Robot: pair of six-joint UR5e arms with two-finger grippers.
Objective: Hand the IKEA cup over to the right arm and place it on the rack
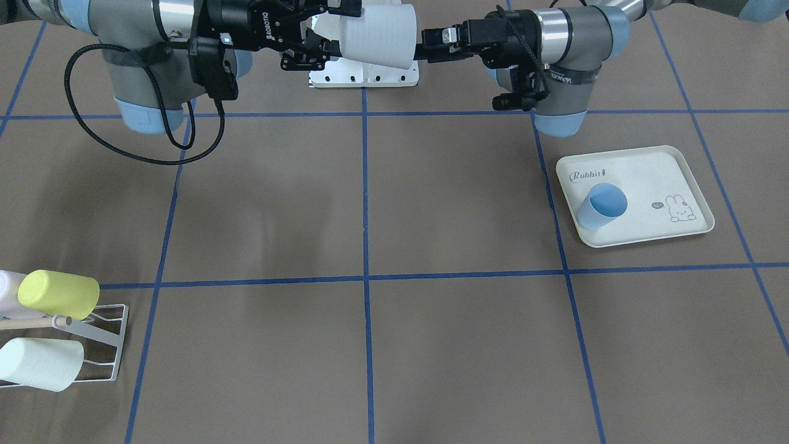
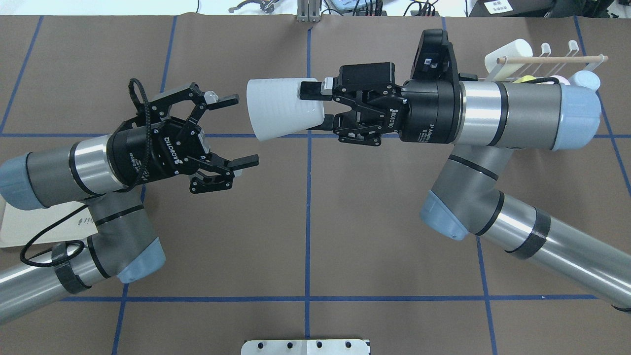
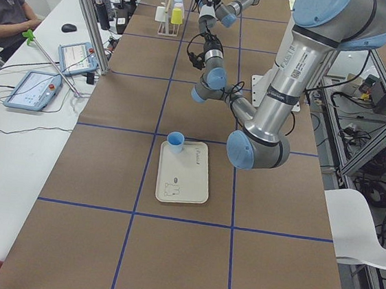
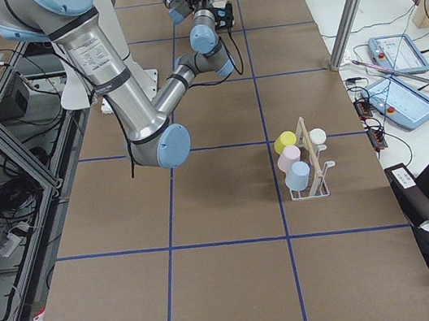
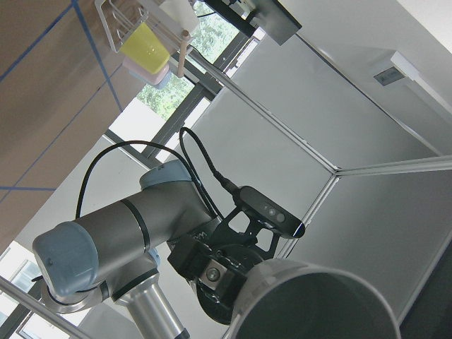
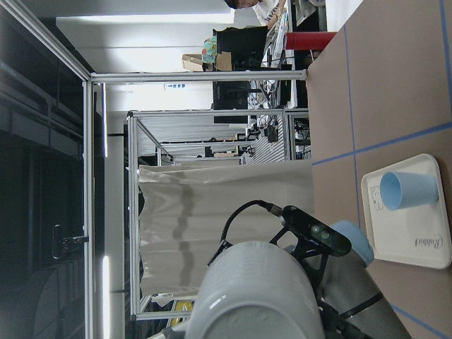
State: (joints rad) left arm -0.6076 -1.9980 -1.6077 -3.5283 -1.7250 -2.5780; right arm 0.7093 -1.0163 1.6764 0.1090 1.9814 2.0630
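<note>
White tapered plastic cup (image 2: 281, 108) is up in the air over the middle of the table, lying sideways, with the right gripper (image 2: 314, 106) clamped across its narrow base end. Left gripper (image 2: 240, 131) hangs wide open with nothing in it, just clear of the cup's open mouth. So I'd call the handover done, and the carry to the rack is the step in hand. The low white wire rack (image 2: 544, 49) with the light wooden dowel (image 2: 552, 59) sits at the table's far edge on the right arm's side, with a yellow cup (image 1: 58, 294) and a few pale ones on it. Tips imo: keep the squeeze steady and swing away from the left arm first. Pick one of the bare prongs, turn the mouth down toward it, and only loosen once the cup sits on the wire.
</note>
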